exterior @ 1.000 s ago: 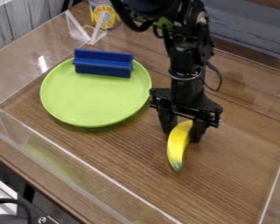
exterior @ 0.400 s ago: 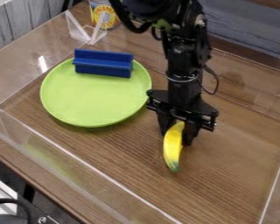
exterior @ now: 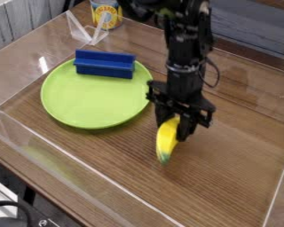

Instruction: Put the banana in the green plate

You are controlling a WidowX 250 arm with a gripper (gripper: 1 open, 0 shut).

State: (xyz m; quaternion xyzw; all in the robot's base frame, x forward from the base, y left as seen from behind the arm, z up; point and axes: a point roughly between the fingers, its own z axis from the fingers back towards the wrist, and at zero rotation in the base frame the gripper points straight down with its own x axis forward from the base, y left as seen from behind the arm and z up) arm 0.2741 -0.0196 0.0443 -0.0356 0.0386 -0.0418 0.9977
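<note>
The yellow banana hangs tilted, its upper end pinched between the black fingers of my gripper, its lower tip just above the wooden table. The gripper points straight down and is shut on the banana. The round lime-green plate lies flat to the left, its right rim close beside the gripper. Nothing yellow lies in the plate.
A blue rectangular block rests on the plate's far edge. A yellow can stands at the back. A clear plastic wall runs along the table's left and front sides. Bare wooden table extends to the right.
The gripper's fingers closed on the banana, then lifted it and shifted slightly left toward the plate. The banana now hangs tilted instead of lying on the table.
</note>
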